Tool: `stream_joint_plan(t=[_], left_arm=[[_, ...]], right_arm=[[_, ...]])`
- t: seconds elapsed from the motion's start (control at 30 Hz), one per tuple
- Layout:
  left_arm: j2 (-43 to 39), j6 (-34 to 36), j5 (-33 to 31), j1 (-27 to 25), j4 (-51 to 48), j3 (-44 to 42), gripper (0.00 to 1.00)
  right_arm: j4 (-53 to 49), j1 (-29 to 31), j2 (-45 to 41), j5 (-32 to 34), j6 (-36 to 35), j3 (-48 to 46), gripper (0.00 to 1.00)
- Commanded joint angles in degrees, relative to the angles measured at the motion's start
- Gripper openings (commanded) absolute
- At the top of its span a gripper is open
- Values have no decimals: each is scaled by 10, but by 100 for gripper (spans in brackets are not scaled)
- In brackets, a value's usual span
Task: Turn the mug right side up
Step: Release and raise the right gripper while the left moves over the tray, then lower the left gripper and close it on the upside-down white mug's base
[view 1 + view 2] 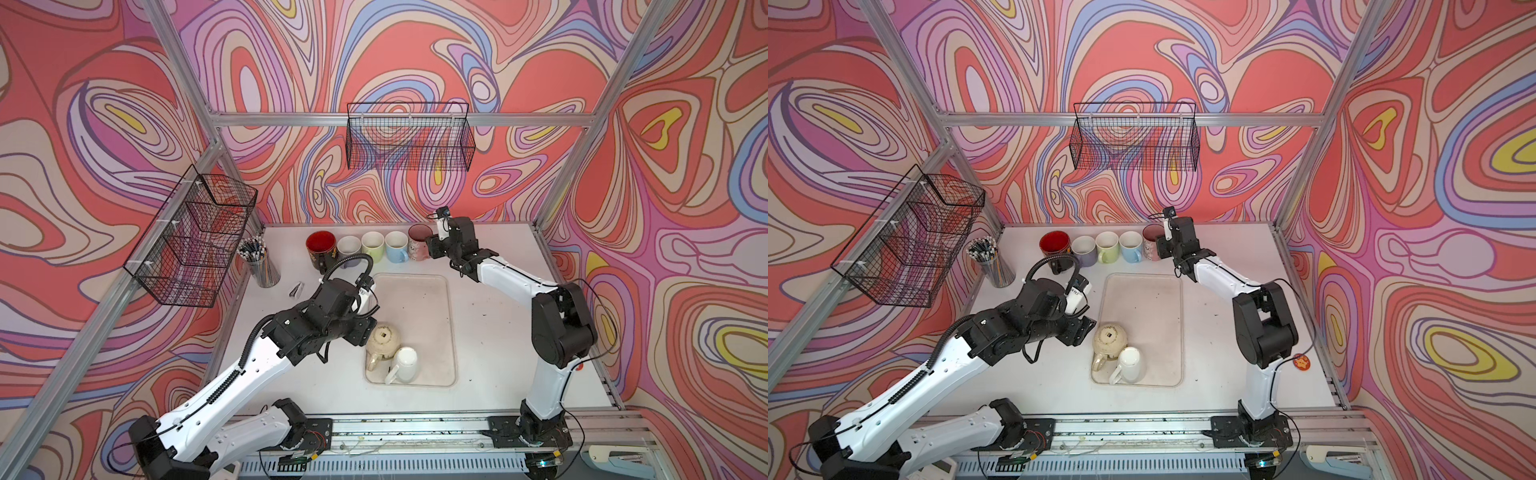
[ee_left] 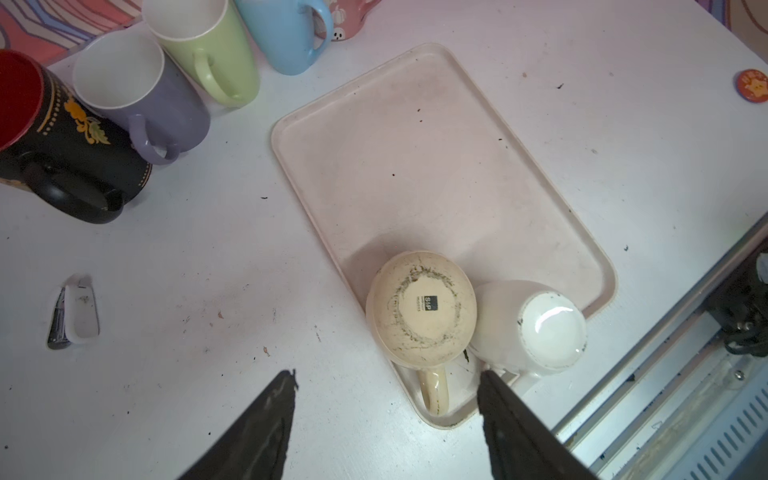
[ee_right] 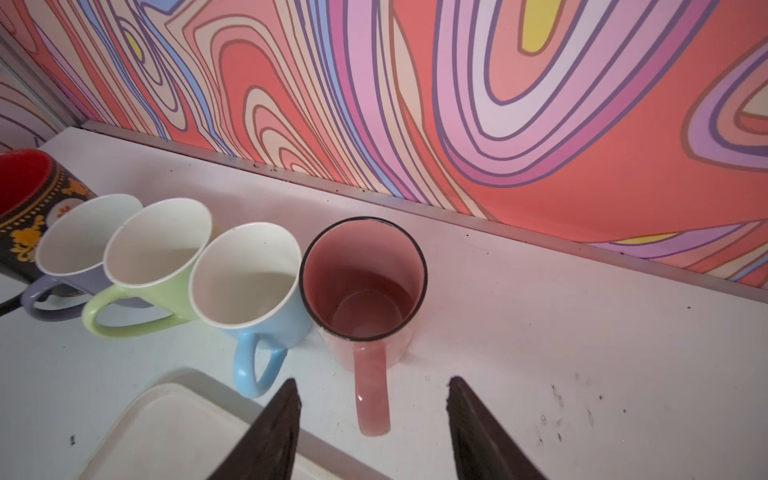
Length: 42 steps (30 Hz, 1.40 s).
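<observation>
At the near end of the tray point(image 2: 415, 166), on the counter point(image 2: 187, 249), a cream mug point(image 2: 419, 307) and a white mug point(image 2: 540, 328) stand upside down, just beside each other; the left pincer point(image 2: 386, 376) hangs over the tray's left edge by the cream mug, spread, holding nothing; along the counter's far edge a row of upright mugs point(image 3: 158, 245) ends in a pink mug point(image 3: 363, 291); the right pincer point(image 3: 372, 381) is spread either side of its handle, clear of it.
</observation>
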<state>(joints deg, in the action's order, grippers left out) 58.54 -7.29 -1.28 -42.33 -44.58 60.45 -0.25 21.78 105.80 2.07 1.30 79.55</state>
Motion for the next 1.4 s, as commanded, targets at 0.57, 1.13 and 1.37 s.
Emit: stream_joint_plan(t=[0.57,1.13,1.37], left_arm=[[-30,-106,-23,-185,-99,-14,49],[89,-162,-69,-265,11,-73,63],[142,-161,-86,-264,43,-76,60]], right_arm=[[-4,-1,-351,-104,157,-274,67],[-25,-1,-495,-146,211,-417,68],[-53,-1,-519,-147,198,-426,68]])
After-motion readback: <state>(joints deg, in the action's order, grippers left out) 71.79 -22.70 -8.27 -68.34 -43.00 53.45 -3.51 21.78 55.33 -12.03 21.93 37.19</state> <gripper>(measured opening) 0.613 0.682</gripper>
